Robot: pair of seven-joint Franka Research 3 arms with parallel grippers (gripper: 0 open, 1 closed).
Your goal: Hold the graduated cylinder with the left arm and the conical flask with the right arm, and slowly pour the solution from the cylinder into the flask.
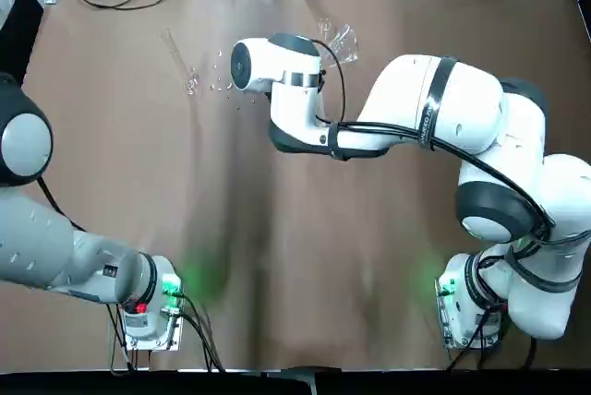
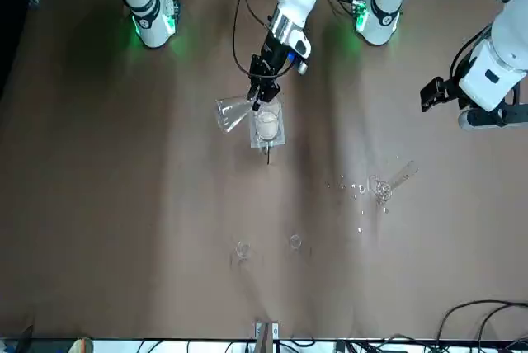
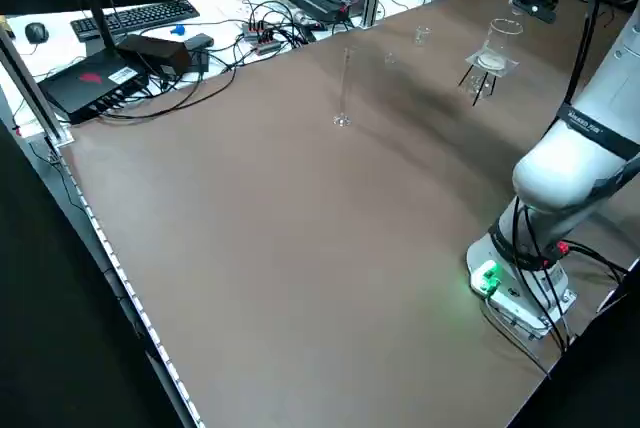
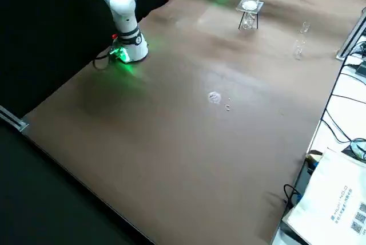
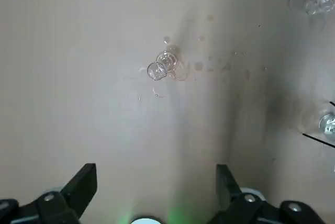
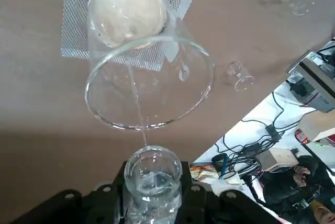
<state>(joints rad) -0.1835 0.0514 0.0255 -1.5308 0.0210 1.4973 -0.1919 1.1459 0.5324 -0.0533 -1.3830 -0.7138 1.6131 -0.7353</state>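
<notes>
Glass is the working material throughout, so grip and motion should stay gentle. The right end effector (image 6: 152,203) is closed on the neck of the conical flask (image 6: 149,80), which hangs tilted, base outward, just beside the clear round beaker (image 2: 267,127) with its white lump on a mesh stand. The graduated cylinder (image 3: 344,88) stands upright on the tabletop (image 1: 305,257), well apart from the flask and untouched. The left end effector (image 5: 157,195) is wide open and holds nothing, raised at the robot's left edge of the tabletop. The step in hand appears to be pouring from the flask into the beaker; a good execution would hold it steady, clear of the mesh stand, with the mouth over the beaker throughout the pour. The left arm would then need to close on the cylinder at mid-shaft, squarely and slowly, since so thin a tube on so small a foot is likely to tip at a glancing touch. The right wrist view confirms the hold on the flask neck; the front view shows it too, with the flask held tilted beside the beaker. The left side view gives the cylinder's full upright length, whereas the left wrist view reduces it to small rings seen end-on. Small droplets (image 1: 222,81) near the cylinder's foot show best from overhead.
</notes>
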